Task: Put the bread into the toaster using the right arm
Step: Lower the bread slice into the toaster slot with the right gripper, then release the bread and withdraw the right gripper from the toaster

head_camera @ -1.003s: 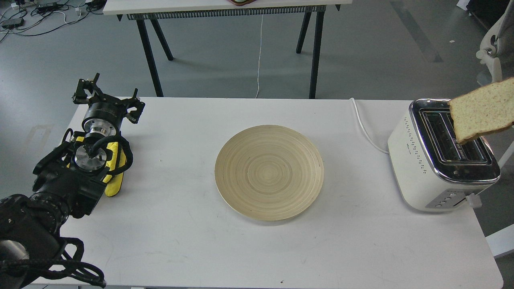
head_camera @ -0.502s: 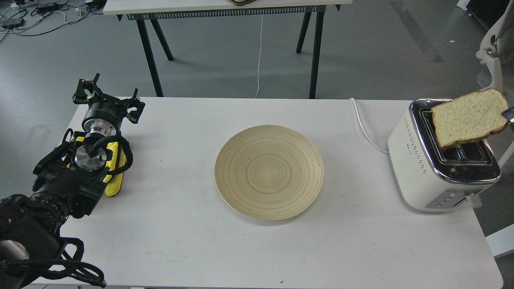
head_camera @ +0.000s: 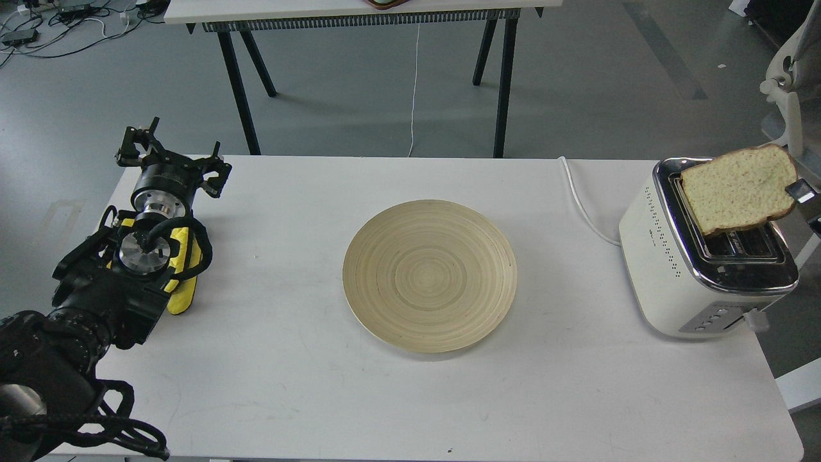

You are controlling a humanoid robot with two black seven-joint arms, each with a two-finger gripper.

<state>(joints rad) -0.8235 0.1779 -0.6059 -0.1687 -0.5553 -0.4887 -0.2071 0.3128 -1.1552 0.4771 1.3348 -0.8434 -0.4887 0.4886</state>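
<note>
The bread [head_camera: 737, 189] is a pale speckled slice with a brown crust, held tilted just above the slots of the toaster [head_camera: 702, 253], which stands at the table's right end. My right gripper [head_camera: 798, 192] is only partly in view at the right edge and is shut on the bread's right edge. The rest of the right arm is out of view. My left gripper [head_camera: 170, 157] rests at the table's far left, away from the bread; its fingers look spread and hold nothing.
A round bamboo plate [head_camera: 430, 274] lies in the middle of the white table [head_camera: 410, 398]. A white cord [head_camera: 580, 199] runs from the toaster to the table's back edge. A second table stands behind. A white chair part [head_camera: 789, 70] is at the far right.
The bread has moved left and down, from off the right edge to over the toaster's slots. The right gripper's tip has come into view. The left arm has not moved.
</note>
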